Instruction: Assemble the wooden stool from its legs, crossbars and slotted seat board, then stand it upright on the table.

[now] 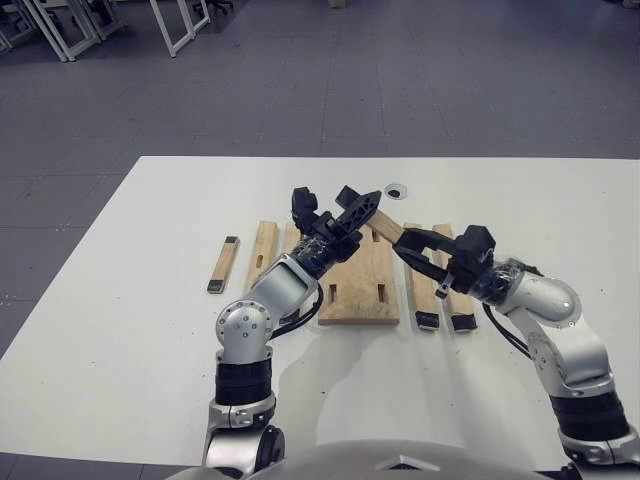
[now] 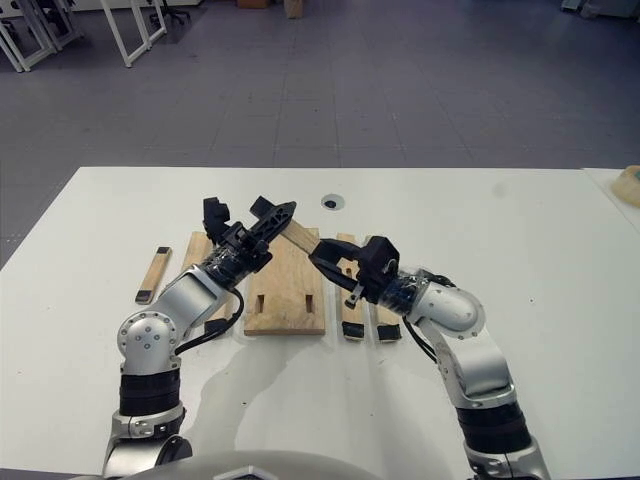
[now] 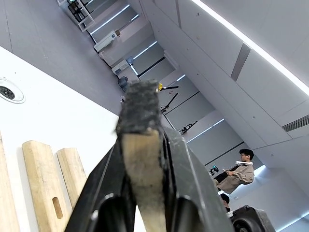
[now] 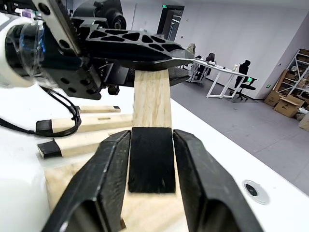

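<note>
1. The white table (image 1: 120,330) is carrying the seat board (image 1: 365,290) flat.
2. The left gripper (image 1: 368,208) and right gripper (image 1: 408,246) are clamping one crossbar (image 1: 385,228) above the board's 1 o'clock corner.
3. Crossbar handover to the left gripper is apparently proceeding.

Open-plan robotics lab / office hall. Evidence: big white flat-topped worktable (image 1: 150,300) with a round cable grommet (image 1: 397,188), wide grey tiled floor (image 1: 400,80), white metal-framed benches (image 1: 60,25) at the far edge. The right wrist view picks up a white office desk (image 4: 217,72), a black swivel chair (image 4: 248,84), brown cardboard boxes (image 4: 285,96) on racking and a green exit sign (image 4: 165,6). Long linear ceiling light strips (image 3: 251,46) overhead.
</note>
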Action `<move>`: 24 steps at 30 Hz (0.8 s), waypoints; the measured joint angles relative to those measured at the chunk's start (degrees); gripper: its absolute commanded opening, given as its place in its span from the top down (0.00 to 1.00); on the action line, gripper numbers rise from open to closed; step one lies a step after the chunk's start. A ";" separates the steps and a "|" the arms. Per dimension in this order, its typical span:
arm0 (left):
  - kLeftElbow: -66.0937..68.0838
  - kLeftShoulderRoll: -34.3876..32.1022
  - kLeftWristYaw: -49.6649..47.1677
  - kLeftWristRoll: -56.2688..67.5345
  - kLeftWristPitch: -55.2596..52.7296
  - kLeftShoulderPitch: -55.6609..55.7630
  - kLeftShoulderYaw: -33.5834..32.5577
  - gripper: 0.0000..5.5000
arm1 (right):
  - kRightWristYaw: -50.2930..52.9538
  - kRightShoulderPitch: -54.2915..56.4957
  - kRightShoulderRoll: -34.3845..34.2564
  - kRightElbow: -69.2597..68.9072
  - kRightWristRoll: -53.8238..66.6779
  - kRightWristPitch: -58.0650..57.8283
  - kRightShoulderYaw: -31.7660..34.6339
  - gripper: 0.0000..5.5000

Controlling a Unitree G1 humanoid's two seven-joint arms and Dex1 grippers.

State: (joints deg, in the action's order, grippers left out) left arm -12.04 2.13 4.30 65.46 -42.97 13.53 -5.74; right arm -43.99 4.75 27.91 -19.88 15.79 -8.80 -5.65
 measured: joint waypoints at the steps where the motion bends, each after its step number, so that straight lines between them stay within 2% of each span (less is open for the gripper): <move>1: 1.15 -0.41 -0.10 -0.89 0.56 -0.58 -0.83 0.92 | -0.08 -0.59 0.53 0.53 -0.99 1.07 -0.11 0.61; 6: 3.03 -2.73 2.93 -3.39 1.79 -2.18 -2.61 0.92 | -0.50 -1.39 1.40 3.45 -2.78 2.56 -0.49 0.43; 7: 3.03 -3.57 3.28 -3.93 3.19 -2.18 -4.17 0.92 | -0.53 -1.38 1.64 4.29 -3.04 2.63 -0.32 0.42; 10: 0.43 -9.39 3.81 -9.23 9.81 -3.03 -10.87 0.92 | 3.89 -1.12 1.74 9.30 -5.69 1.96 1.70 0.42; 12: -1.05 -15.04 6.84 -16.09 13.90 -4.84 -11.52 0.92 | 11.09 -0.76 0.25 14.60 -8.95 -0.42 3.96 0.42; 14: 0.16 -17.58 7.48 -22.54 17.21 -5.77 -11.92 0.92 | 14.77 -0.96 -0.94 16.38 -10.07 -1.54 4.52 0.42; 19: 3.42 -17.96 5.80 -33.58 23.00 -8.35 -10.24 0.92 | 16.08 -3.23 -2.73 14.68 -11.66 -1.74 2.04 0.42; 24: 9.44 -15.76 6.08 -37.05 25.70 -8.22 -9.37 0.92 | 16.53 -3.30 -2.98 13.52 -11.68 -1.74 1.91 0.42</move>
State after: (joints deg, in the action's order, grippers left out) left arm -2.60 -13.62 10.38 28.41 -17.27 5.31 -15.11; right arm -27.47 1.45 24.93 -6.37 4.11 -10.54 -3.74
